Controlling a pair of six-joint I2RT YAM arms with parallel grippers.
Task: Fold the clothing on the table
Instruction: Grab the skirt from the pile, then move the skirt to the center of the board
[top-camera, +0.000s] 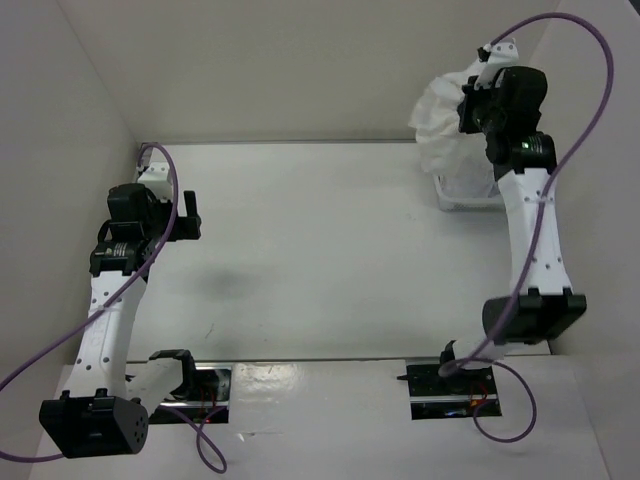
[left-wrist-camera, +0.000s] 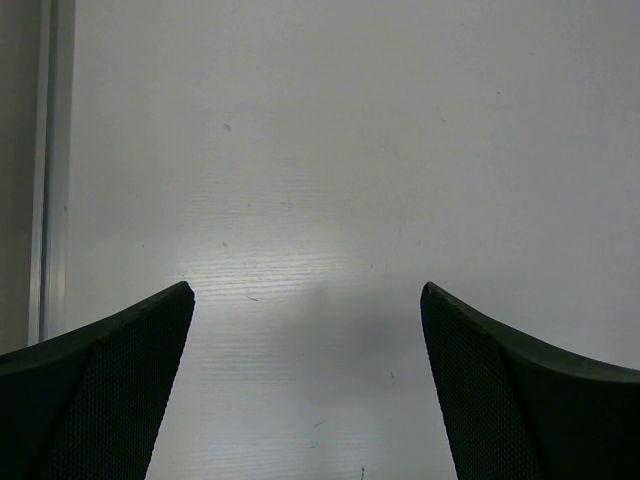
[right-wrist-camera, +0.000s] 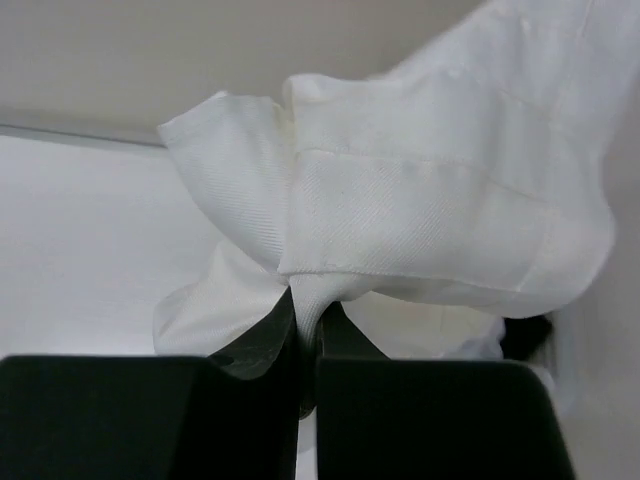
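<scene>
Top view, table: matte white, with a basket at its far right corner.
Top view, basket contents: bunched white cloth rises out of it, lower part hanging inside.
Top view, right gripper: at the top of that cloth, above the basket.
Top view, left gripper: over the table's left side.
Left wrist, left gripper: jaws spread wide, holding nothing.
Right wrist, right gripper: jaws closed, pinching a fold of the seamed white cloth.
Clothing: cannot tell whether the pinched cloth is it.
</scene>
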